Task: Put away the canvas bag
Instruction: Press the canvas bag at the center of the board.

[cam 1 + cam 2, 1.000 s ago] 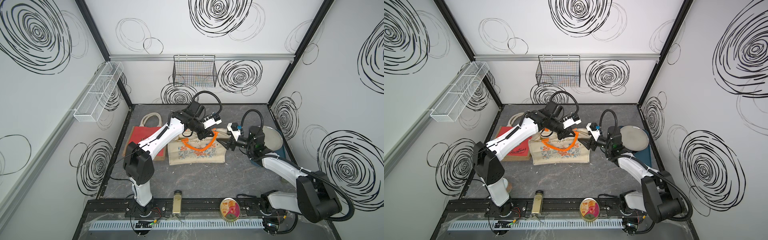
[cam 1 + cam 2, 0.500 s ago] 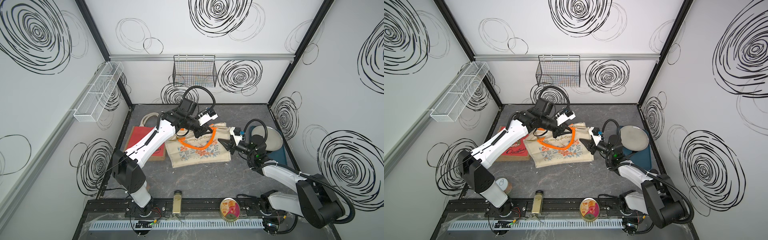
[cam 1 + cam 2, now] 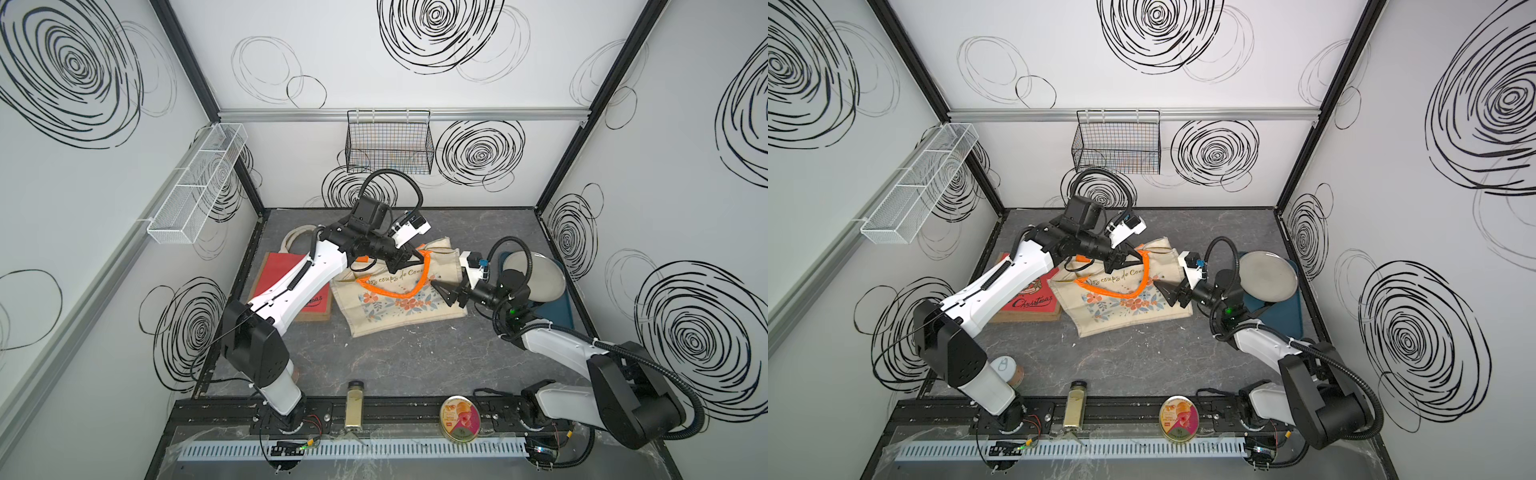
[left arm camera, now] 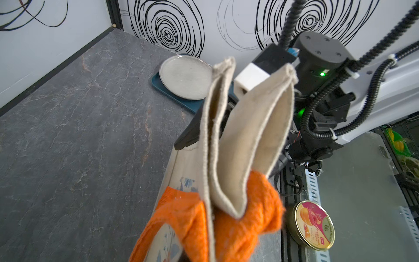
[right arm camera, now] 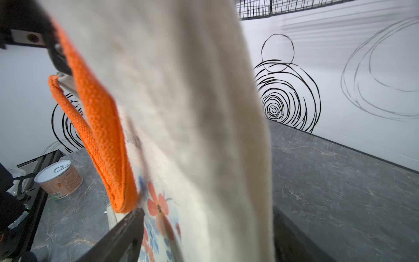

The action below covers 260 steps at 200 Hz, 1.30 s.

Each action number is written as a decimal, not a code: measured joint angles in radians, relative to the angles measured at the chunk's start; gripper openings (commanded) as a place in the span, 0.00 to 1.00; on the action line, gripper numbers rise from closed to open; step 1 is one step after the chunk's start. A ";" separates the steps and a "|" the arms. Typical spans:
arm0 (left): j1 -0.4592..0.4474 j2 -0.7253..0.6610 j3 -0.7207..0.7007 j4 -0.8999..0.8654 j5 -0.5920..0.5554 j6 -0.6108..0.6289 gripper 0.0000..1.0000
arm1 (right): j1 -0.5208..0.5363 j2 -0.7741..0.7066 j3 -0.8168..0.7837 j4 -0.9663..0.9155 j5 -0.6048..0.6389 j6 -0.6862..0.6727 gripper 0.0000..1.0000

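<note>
One canvas bag is your whole job. It hangs over the middle of the table, with its printed face to the front, while the mouth end is drawn up toward the back wall. That lift comes from the orange handle: your left pincer is pressed together on it where the strap meets the cream rim. The left wrist view shows strap and rim bunched right at the lens, with the printed face hanging below. Holding it there looks meant to keep the mouth raised and the cloth taut, so the bag hangs as one piece instead of slumping. Your right pincer comes in low from the side with its jaws spread. One finger sits against the flowered face, and the bag's side edge stands between the jaws; I read it as straddling the cloth, not clamping it yet. A second hold there would likely stop the bag swinging or folding as you lift higher. Just beside the bag is a red Christmas-print bag, partly under your left arm. Behind your right arm a plate rests on a blue tray. The black wire basket on the back wall looks the likeliest home, so expect a high lift.
</note>
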 measured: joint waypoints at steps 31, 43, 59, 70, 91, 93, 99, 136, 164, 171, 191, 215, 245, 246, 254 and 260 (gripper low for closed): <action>0.036 -0.021 -0.023 0.006 0.000 -0.027 0.00 | 0.001 0.031 0.005 0.001 -0.016 -0.004 0.00; 0.042 -0.021 -0.026 0.006 -0.002 -0.031 0.00 | 0.005 0.030 -0.002 0.013 -0.023 -0.003 0.00; 0.045 -0.021 -0.029 0.010 -0.006 -0.036 0.00 | 0.007 0.029 -0.003 0.013 -0.024 0.000 0.26; 0.045 -0.021 -0.029 0.013 -0.010 -0.041 0.00 | 0.007 0.029 -0.003 0.008 -0.022 0.000 0.74; 0.044 -0.021 -0.029 0.023 -0.008 -0.050 0.00 | 0.006 0.033 0.000 -0.015 -0.006 0.015 0.84; 0.044 -0.021 -0.029 0.024 -0.008 -0.051 0.00 | 0.006 0.035 0.000 -0.017 -0.006 0.018 0.84; 0.046 -0.023 -0.030 0.032 -0.008 -0.055 0.00 | 0.006 0.039 0.000 -0.022 -0.004 0.019 0.81; 0.056 -0.036 -0.030 0.036 -0.010 -0.074 0.00 | 0.005 0.066 0.010 -0.041 0.005 0.024 0.00; 0.061 -0.037 -0.030 0.039 -0.016 -0.074 0.00 | 0.008 0.058 0.011 -0.061 0.003 0.019 0.11; 0.062 -0.037 -0.030 0.042 -0.015 -0.075 0.00 | 0.008 0.051 0.012 -0.072 0.003 0.018 0.31; 0.065 -0.038 -0.031 0.051 -0.002 -0.092 0.00 | 0.001 0.030 0.041 -0.159 0.016 0.027 0.68; 0.073 -0.039 -0.031 0.079 0.007 -0.113 0.00 | -0.040 0.025 0.098 -0.262 0.014 0.088 1.00; 0.076 -0.043 -0.031 0.098 0.007 -0.125 0.00 | -0.124 0.030 0.098 -0.305 -0.025 0.202 1.00; 0.076 -0.043 -0.031 0.099 0.007 -0.125 0.00 | -0.126 0.030 0.098 -0.306 -0.027 0.204 1.00; 0.076 -0.043 -0.031 0.104 0.006 -0.125 0.00 | -0.145 0.033 0.098 -0.306 -0.042 0.237 1.00; 0.076 -0.043 -0.031 0.107 0.005 -0.125 0.00 | -0.157 0.033 0.096 -0.305 -0.049 0.259 1.00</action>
